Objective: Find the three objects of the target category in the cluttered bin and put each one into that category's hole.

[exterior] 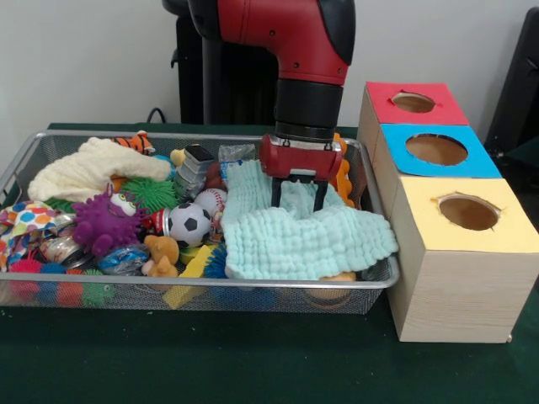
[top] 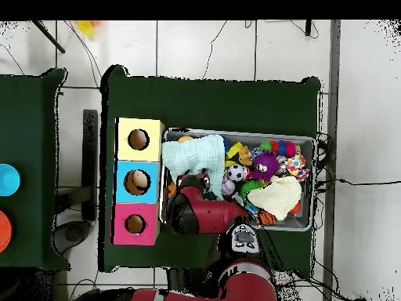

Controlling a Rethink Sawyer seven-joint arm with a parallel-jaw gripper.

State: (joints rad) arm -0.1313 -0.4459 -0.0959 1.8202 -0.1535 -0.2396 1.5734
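A wire mesh bin [exterior: 253, 284] holds a jumble of toys and cloths. My gripper [exterior: 297, 200] hangs over its right part, open, with both black fingers [exterior: 276, 194] pointing down at a mint green waffle cloth [exterior: 303, 240]. The tips are at the cloth's upper surface, and nothing is held between them. Three wooden boxes stand to the right of the bin, each with a round hole on top: red [exterior: 413, 102], blue [exterior: 436, 149] and yellow [exterior: 468, 212]. In the overhead view the red arm [top: 205, 215] hides the gripper, and the mint cloth [top: 196, 155] lies next to the yellow box [top: 139, 139].
In the bin's left half lie a cream cloth [exterior: 93, 168], a purple spiky toy [exterior: 105, 223], a green spiky ball [exterior: 152, 194], a soccer ball [exterior: 189, 223], a baseball [exterior: 210, 200] and a yellow block [exterior: 189, 269]. An orange toy [exterior: 343, 172] sits at the right wall.
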